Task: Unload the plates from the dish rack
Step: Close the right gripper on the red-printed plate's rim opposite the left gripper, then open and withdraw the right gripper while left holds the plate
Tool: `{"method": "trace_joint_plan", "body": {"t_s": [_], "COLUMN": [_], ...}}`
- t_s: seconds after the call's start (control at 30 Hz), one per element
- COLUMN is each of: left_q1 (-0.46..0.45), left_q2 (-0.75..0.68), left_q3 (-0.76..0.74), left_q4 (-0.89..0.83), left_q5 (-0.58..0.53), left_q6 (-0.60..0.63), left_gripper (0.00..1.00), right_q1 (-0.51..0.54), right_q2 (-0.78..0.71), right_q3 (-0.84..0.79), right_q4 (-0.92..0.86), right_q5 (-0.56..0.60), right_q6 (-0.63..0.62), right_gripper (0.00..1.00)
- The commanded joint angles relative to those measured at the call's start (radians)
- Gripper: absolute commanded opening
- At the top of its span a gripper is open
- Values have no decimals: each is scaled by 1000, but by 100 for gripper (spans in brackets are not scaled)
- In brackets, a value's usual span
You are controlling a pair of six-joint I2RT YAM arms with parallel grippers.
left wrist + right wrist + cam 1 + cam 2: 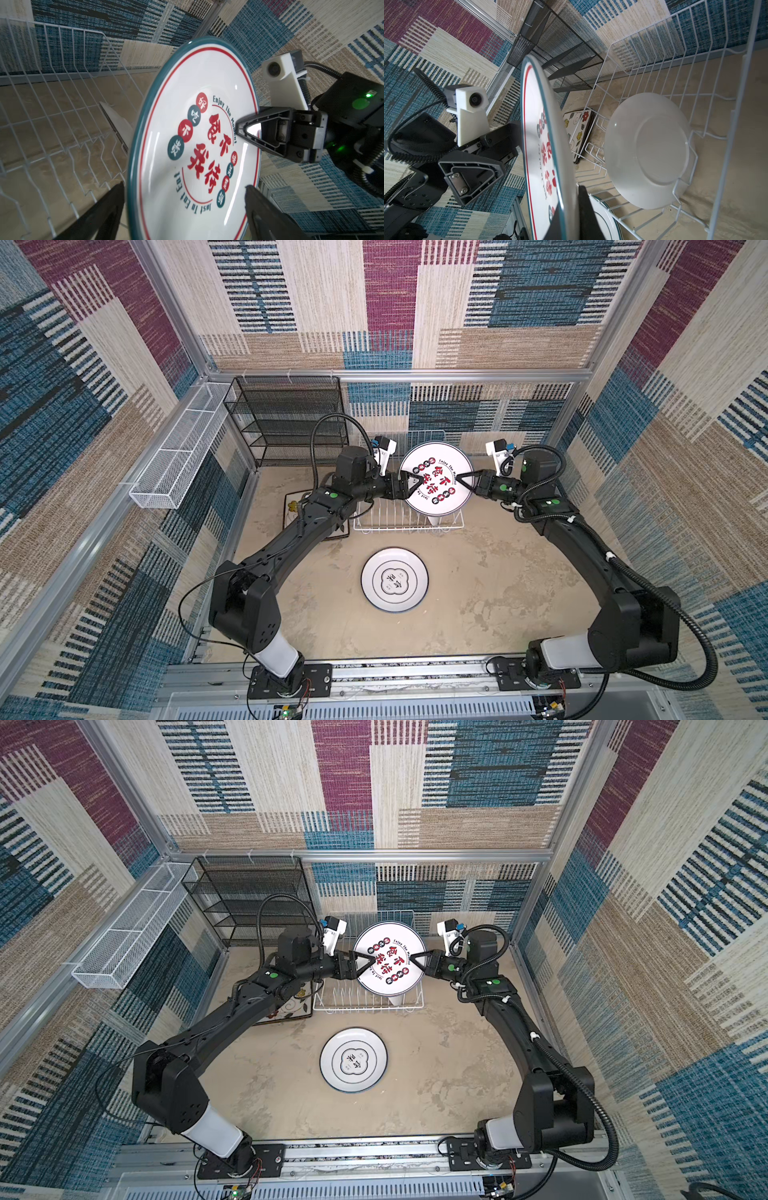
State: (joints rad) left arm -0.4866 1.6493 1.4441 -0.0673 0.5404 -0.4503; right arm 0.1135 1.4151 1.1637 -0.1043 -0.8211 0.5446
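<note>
A round white plate (436,477) (390,959) with a teal rim and red characters hangs upright over the dish rack (395,526) (353,1006). My right gripper (461,481) (571,199) is shut on its right rim. My left gripper (415,485) (185,185) stands open, with its jaws straddling the plate's left edge. A second white plate (648,149) leans in the rack (695,83), back side showing. A round plate (394,580) (353,1060) lies flat on the table in front. Square flowered plates (295,1004) (581,128) lie left of the rack, partly under my left arm.
A black mesh shelf unit (286,418) stands at the back left. A long white mesh basket (178,448) hangs on the left wall. Patterned walls close in three sides.
</note>
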Motion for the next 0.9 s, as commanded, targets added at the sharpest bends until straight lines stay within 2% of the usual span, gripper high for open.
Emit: {"method": "trace_joint_plan", "body": {"t_s": [0.0,0.07,0.1,0.13,0.2,0.43,0.53,0.7,0.87], "left_q1": [0,0,0,1,1,2,2,2,5], "left_q2": [35,46,51,53,55,42,49,51,23], "left_q3": [37,45,47,50,52,35,36,42,39], "left_q4": [46,48,51,52,55,63,61,55,14], "left_q5": [123,139,150,162,183,240,261,257,188], "left_q6": [-44,-56,-63,-65,-67,-59,-60,-68,-48], "left_gripper": [85,76,63,54,42,17,2,0,0], "right_q1": [0,0,1,0,1,1,0,0,0], "right_q2": [7,7,7,5,3,6,19,15,-5], "right_q3": [-2,-4,-7,-12,-22,-18,-12,-19,-20], "right_q4": [67,63,63,66,75,80,71,63,55], "right_q5": [-48,-51,-52,-50,-53,-75,-83,-48,11], "right_q6": [0,-1,-2,-2,0,-9,-12,-14,-29], "right_gripper": [0,0,0,0,0,5,9,14,34]}}
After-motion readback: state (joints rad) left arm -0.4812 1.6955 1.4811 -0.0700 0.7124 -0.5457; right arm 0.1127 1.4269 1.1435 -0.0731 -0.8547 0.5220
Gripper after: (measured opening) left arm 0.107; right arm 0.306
